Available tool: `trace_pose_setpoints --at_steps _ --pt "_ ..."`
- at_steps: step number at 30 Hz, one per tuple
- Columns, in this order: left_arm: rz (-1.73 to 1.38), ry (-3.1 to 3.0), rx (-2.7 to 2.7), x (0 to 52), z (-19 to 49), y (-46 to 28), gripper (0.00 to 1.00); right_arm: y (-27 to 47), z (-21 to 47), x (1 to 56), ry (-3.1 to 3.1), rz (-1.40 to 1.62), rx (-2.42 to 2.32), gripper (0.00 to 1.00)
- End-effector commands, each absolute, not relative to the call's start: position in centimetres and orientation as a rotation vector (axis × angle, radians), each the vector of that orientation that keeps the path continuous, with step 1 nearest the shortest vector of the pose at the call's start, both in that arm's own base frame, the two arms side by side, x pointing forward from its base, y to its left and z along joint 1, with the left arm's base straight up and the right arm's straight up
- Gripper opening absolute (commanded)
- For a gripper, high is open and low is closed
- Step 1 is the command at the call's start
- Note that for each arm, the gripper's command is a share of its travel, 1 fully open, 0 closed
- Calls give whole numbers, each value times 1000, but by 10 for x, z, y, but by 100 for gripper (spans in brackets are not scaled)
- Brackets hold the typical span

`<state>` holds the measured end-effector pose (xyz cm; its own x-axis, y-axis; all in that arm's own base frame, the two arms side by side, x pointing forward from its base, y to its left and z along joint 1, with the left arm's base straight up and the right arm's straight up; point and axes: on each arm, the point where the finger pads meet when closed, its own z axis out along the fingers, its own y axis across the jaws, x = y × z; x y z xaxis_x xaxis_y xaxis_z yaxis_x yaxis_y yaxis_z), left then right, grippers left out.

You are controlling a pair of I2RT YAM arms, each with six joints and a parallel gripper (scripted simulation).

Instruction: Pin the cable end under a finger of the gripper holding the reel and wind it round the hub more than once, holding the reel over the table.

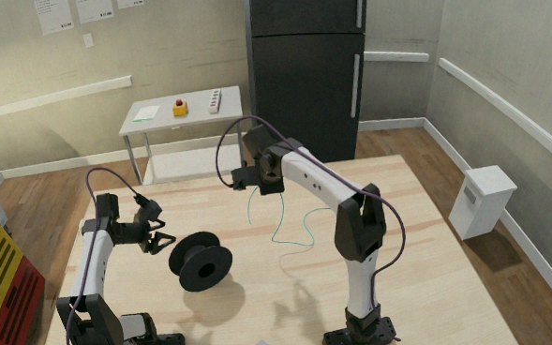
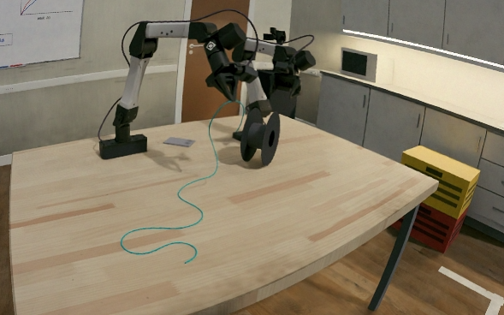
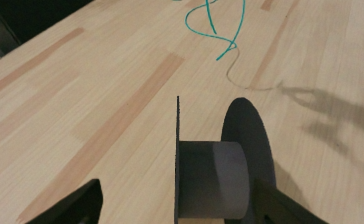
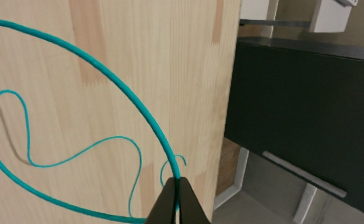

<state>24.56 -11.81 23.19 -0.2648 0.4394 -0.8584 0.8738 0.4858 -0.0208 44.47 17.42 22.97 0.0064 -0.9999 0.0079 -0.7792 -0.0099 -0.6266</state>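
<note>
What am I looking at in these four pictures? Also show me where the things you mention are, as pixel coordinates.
Two jointed robot arms stand at a wooden table (image 1: 419, 281) (image 2: 271, 222) (image 3: 148, 125) (image 4: 148, 65). One picture looks down from above, one across the table; the other two come from cameras on the arms' wrists. On the table lies a thin teal cord (image 1: 276, 230) (image 2: 203, 214) (image 3: 240, 25) (image 4: 143, 107), part of it lifted: the right pincer (image 1: 273, 189) (image 2: 233, 99) (image 4: 177, 187) holds it. The left pincer (image 1: 168, 232) is open beside a black spool (image 1: 205, 269) (image 2: 269, 147) (image 3: 210, 180), not gripping it.
</note>
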Motion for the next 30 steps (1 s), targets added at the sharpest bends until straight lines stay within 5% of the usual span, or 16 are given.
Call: trace_pose_setpoints --at_steps 1,30 --pt "-622 1833 1107 245 249 -119 75 173 239 442 1803 -662 -1825 0" --pt "-658 1880 1101 250 196 -121 75 172 240 441 1805 -661 -1821 0"
